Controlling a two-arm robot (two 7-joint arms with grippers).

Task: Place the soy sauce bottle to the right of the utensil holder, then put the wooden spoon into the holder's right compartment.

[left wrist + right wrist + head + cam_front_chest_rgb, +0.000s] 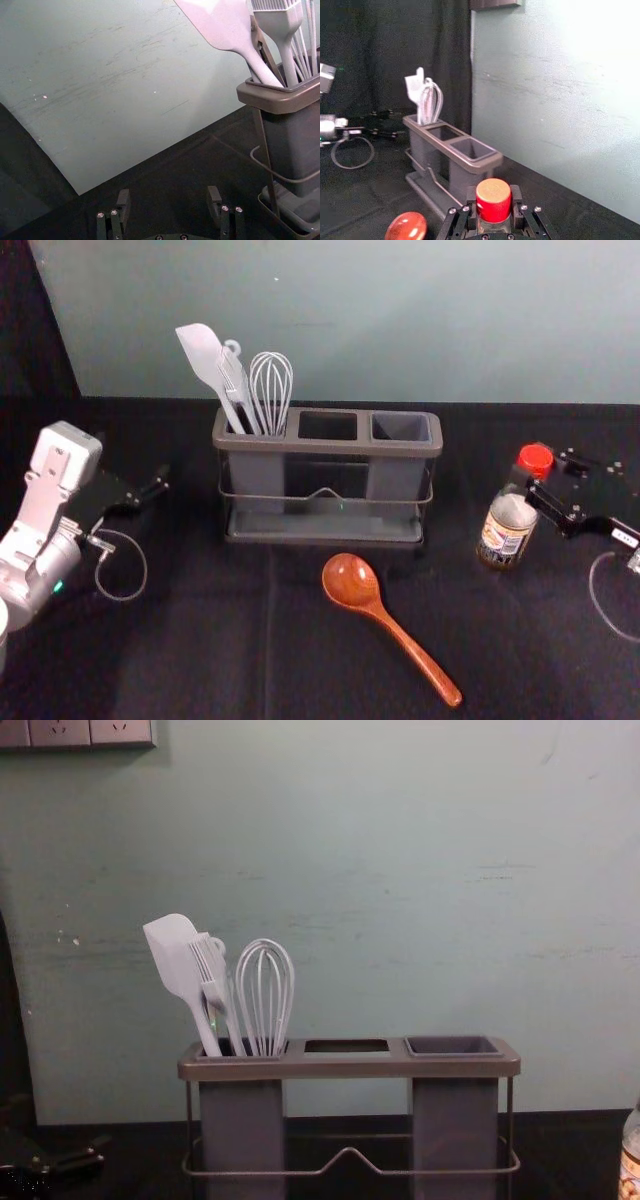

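The soy sauce bottle [503, 530], red-capped, is right of the grey utensil holder [328, 448], with a gap between them. My right gripper [548, 475] is shut on its neck; in the right wrist view the right gripper [493, 212] has a finger on each side, just below the red cap [493, 200]. The wooden spoon [388, 618] lies in front of the holder, bowl toward it, handle toward the front right. The holder's right compartment [453, 1046] is empty. My left gripper [150, 492] is parked left of the holder; the left gripper [169, 206] is open, holding nothing.
A white spatula [178, 960], a brush [212, 970] and a whisk [265, 995] stand in the holder's left compartment. A pale green wall [350, 320] rises behind the black-covered table [220, 640]. A thin wire rail [350, 1154] runs along the holder's front.
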